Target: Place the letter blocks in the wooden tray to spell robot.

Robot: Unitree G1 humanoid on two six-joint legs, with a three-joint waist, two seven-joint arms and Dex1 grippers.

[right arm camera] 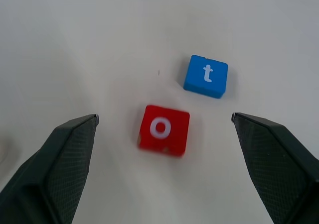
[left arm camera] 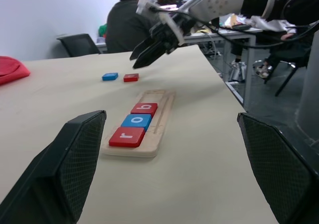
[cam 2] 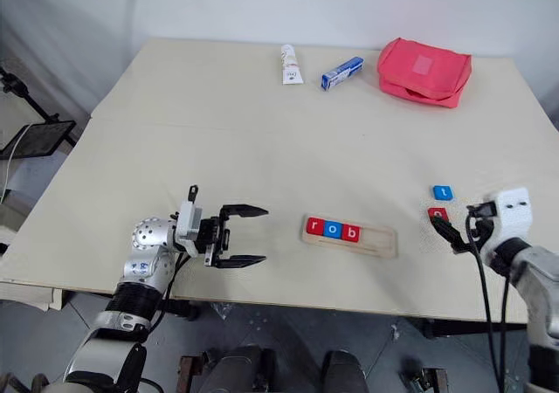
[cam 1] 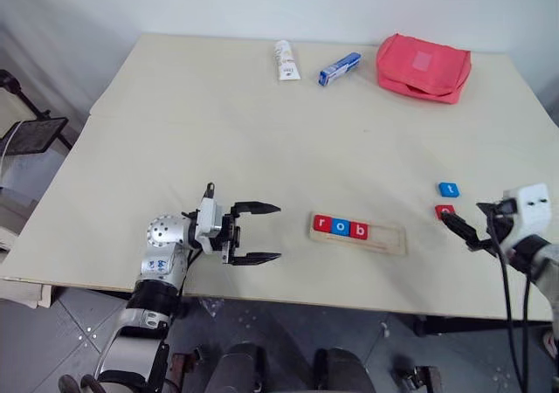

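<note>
Pale desk (cam 1: 218, 148) carrying, along far edge: white tube (cam 1: 286, 60), blue-and-white box (cam 1: 339, 68) just beside, red zipped pouch (cam 1: 424, 66) nearer far right corner. Beyond desk in left wrist view: seated person (left arm camera: 130, 20) in dark top, black chair (left arm camera: 79, 44), cluttered table (left arm camera: 239, 32).

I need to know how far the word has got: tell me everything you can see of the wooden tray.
The wooden tray is a long, narrow strip of pale wood with a shallow lengthwise groove, lying flat near the table's front edge. Three tiles sit side by side at its left end: red r, blue o, red b. The rest of the groove is bare. Neither gripper touches it.
</note>
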